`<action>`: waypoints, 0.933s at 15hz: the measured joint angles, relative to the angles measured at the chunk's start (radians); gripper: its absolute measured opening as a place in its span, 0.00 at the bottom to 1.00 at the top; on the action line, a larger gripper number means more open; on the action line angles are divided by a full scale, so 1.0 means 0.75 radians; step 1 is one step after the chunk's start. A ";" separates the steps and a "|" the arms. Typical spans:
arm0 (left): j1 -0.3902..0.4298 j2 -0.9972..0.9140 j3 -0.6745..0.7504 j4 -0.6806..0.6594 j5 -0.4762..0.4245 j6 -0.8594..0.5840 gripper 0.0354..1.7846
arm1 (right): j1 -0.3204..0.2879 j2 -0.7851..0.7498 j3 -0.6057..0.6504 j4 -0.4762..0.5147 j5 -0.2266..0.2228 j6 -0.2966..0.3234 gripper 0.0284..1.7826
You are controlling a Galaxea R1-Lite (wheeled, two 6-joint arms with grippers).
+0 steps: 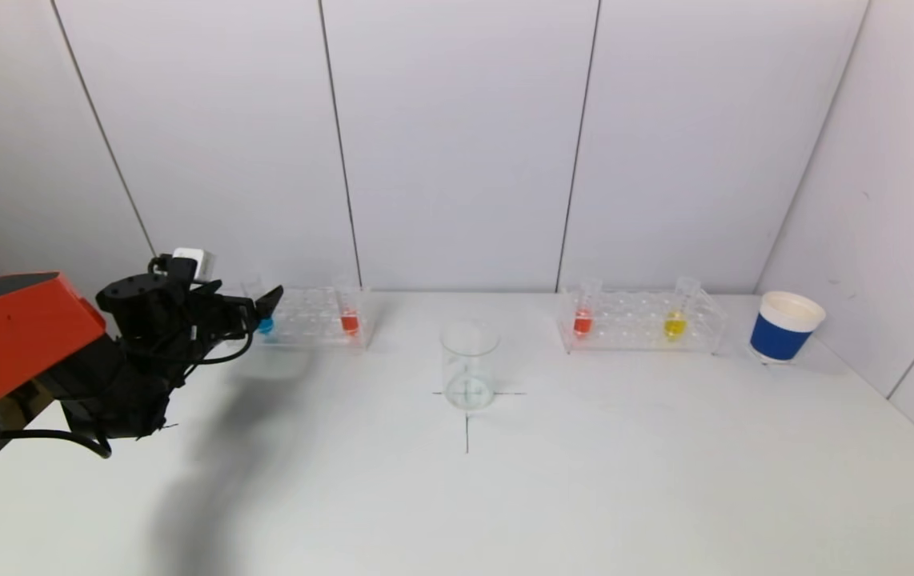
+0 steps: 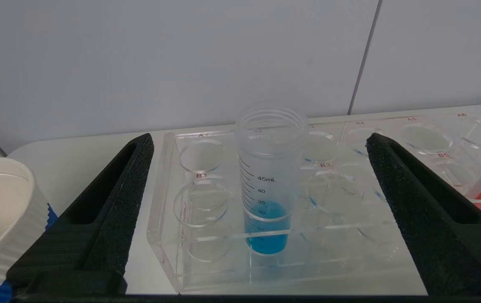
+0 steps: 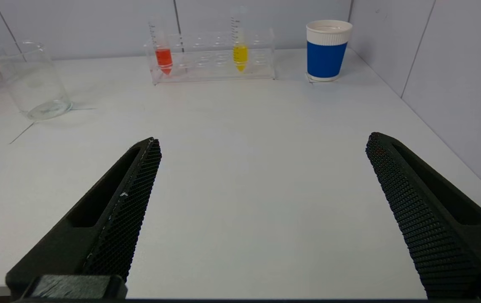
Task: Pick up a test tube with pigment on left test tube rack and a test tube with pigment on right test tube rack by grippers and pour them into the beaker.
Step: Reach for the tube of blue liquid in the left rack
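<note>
At the far left of the table, my left gripper [image 2: 261, 185] stands wide open and level with the left rack [image 1: 309, 318], gripping nothing. The blue-pigment tube [image 2: 271, 181] sits upright in that rack, centred between my two fingers [image 2: 114, 210] but just beyond their tips, untouched. A red-pigment tube [image 1: 350, 320] occupies the rack's other end. The empty beaker [image 1: 469, 365] rests mid-table on a drawn cross. Further right, the right rack [image 1: 639, 322] holds a red tube [image 1: 583, 320] and a yellow tube [image 1: 675, 323]. My right gripper [image 3: 261, 198] hangs wide open over bare table, well short of that rack.
</note>
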 joint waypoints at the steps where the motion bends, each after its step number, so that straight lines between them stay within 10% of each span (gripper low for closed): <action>1: -0.001 0.008 -0.012 0.001 0.000 0.002 0.99 | 0.000 0.000 0.000 0.000 0.000 0.000 0.99; 14: -0.009 0.090 -0.104 0.004 0.000 0.019 0.99 | 0.000 0.000 0.000 -0.001 0.000 0.000 0.99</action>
